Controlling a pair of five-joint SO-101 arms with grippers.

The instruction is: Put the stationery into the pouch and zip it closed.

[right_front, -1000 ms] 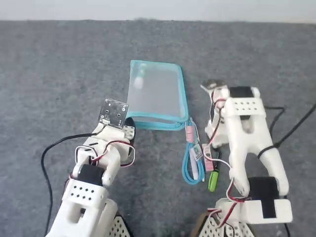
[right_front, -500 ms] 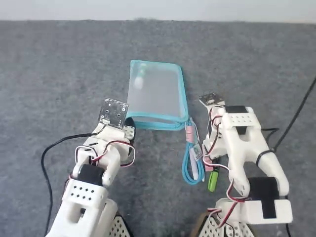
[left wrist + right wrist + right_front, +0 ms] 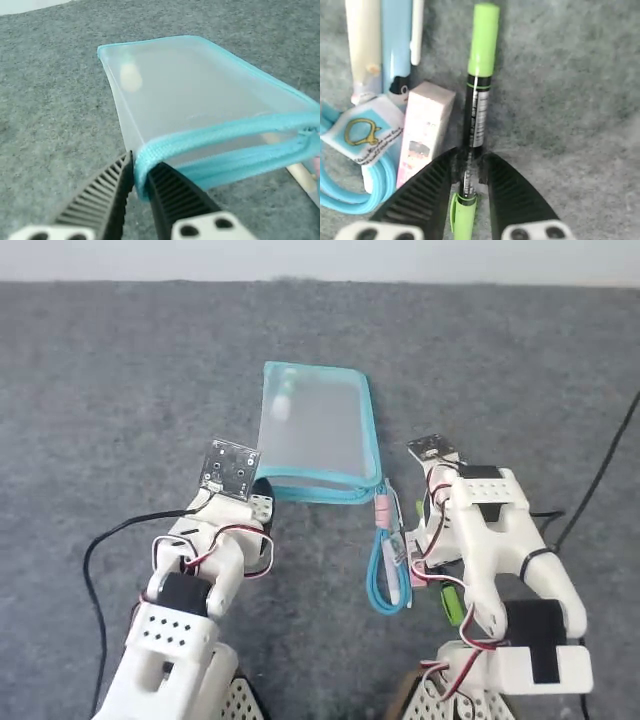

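green marker (image 3: pixel 481 50) was just clamped by the right jaws, ready for the pouch (image 3: pixel 200 95) pinched by the left jaws.

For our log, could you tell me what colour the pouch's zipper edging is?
Light blue zipper edging, clearest in left wrist view.

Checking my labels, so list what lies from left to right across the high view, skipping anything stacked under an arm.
left claw → pouch, clear with turquoise edging → blue cord loop → green marker
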